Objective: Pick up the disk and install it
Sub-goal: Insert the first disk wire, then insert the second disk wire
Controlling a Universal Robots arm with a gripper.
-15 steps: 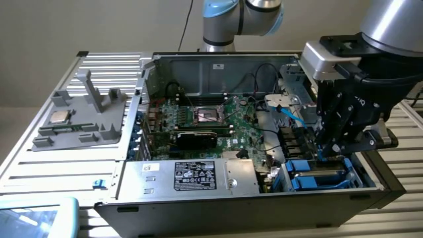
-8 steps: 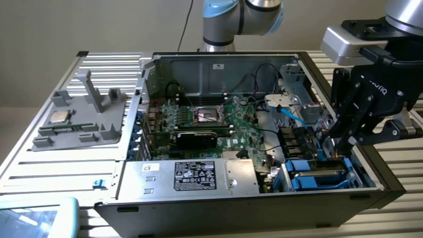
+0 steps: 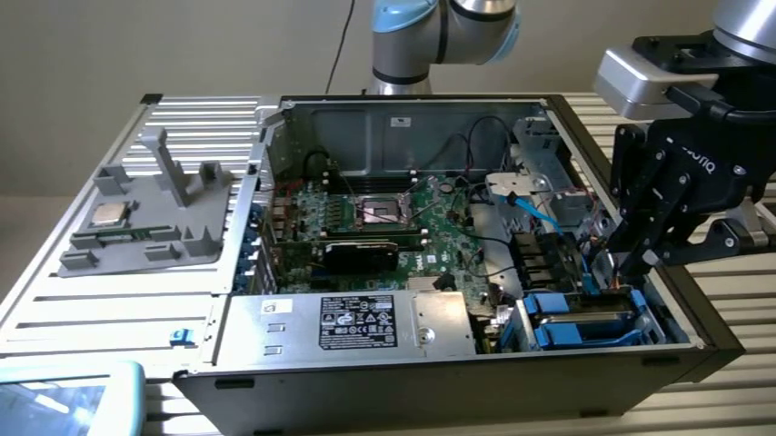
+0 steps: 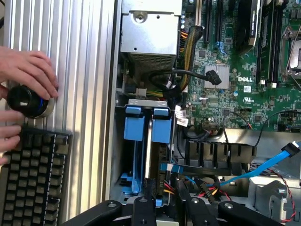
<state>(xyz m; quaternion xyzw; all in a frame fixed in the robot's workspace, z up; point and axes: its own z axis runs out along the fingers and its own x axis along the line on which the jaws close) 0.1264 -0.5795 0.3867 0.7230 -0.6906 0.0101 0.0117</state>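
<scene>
Gripper [image 3: 631, 263] hangs at the case's [image 3: 679, 300] edge above the bay; disk [image 4: 149, 155] seated upright there; jaws' state unclear.

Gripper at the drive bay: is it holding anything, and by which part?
Cannot be told: the gripper hangs above the blue-framed disk in the bay; no contact is visible.

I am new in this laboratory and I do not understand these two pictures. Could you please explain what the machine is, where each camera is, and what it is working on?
A robot arm works over an open computer case. One camera stands off the arm; the other sits on its wrist, looking down past the gripper. The gripper hangs above the drive bay and the disk in its blue frame, which stands in the bay. Whether it grips the disk is unclear. A grey tray holds a small chip. A person's hand rests on a round knob beside a keyboard.
</scene>
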